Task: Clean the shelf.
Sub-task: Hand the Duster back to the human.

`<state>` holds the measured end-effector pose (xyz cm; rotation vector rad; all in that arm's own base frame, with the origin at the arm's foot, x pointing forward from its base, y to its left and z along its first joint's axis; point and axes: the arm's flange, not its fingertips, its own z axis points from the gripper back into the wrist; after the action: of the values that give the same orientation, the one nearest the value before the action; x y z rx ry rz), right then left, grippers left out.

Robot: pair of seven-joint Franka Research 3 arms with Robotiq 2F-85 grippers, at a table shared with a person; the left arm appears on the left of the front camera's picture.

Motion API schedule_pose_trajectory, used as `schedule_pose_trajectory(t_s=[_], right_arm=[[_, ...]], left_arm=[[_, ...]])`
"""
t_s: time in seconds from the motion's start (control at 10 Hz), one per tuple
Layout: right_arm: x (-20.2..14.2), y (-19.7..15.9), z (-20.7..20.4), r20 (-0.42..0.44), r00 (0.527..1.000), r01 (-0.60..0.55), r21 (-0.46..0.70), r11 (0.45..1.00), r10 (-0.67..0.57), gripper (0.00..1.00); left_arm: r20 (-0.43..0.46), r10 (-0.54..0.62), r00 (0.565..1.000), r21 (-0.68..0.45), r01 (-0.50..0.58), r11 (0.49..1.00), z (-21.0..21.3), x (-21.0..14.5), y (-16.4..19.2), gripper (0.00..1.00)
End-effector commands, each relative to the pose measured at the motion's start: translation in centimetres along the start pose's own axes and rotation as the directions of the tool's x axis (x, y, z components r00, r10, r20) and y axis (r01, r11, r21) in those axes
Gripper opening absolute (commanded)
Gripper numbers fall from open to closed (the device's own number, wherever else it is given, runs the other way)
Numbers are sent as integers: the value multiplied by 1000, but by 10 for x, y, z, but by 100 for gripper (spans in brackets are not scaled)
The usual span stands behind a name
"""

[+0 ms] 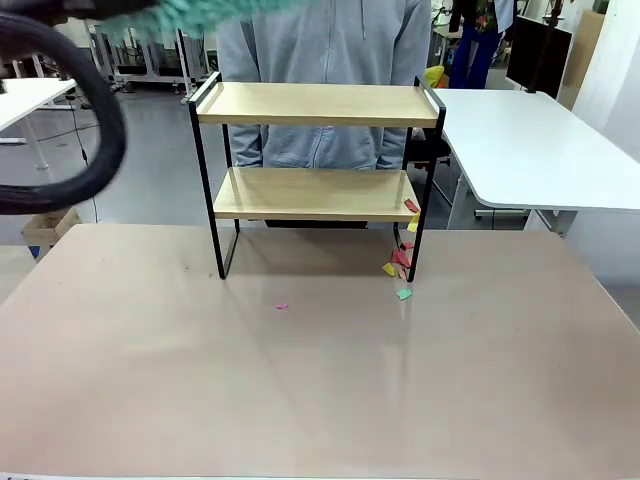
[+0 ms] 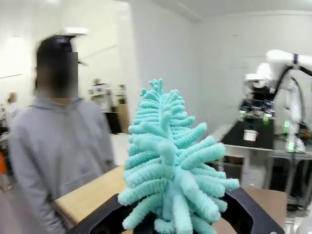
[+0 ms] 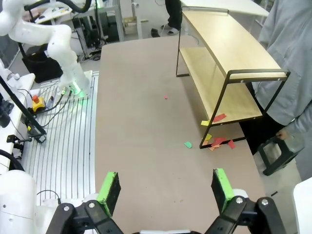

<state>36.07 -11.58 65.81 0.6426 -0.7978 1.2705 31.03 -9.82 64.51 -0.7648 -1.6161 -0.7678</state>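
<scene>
The left gripper point(image 2: 168, 226), clamped on a teal duster point(image 2: 170, 170), hangs above the shelf point(image 1: 318, 150); next, sweep the paper scraps point(image 1: 411, 207) off the lower board's right end.

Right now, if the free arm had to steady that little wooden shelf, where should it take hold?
Probably the thin black post at the shelf's right end, coming in from that open side. The post is narrow enough to fit between the open right tool's fingers, while the wood boards are broad and flat. The person stands right behind, so the back is blocked.
</scene>
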Motion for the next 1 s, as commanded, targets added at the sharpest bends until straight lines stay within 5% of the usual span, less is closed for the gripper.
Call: schedule_pose_trajectory(t_s=[0.0,0.4,0.9], right_arm=[[2,1,1,-2,1000,-4,2,1000,4,100],[2,1,1,-2,1000,-4,2,1000,4,100],[2,1,1,-2,1000,-4,2,1000,4,100]], left_arm=[[55,2,998,184,-12,983,39,-6,15,18],[171,61,983,419,-129,899,124,-47,65,18],[72,157,985,597,-168,784,156,-151,94,18]])
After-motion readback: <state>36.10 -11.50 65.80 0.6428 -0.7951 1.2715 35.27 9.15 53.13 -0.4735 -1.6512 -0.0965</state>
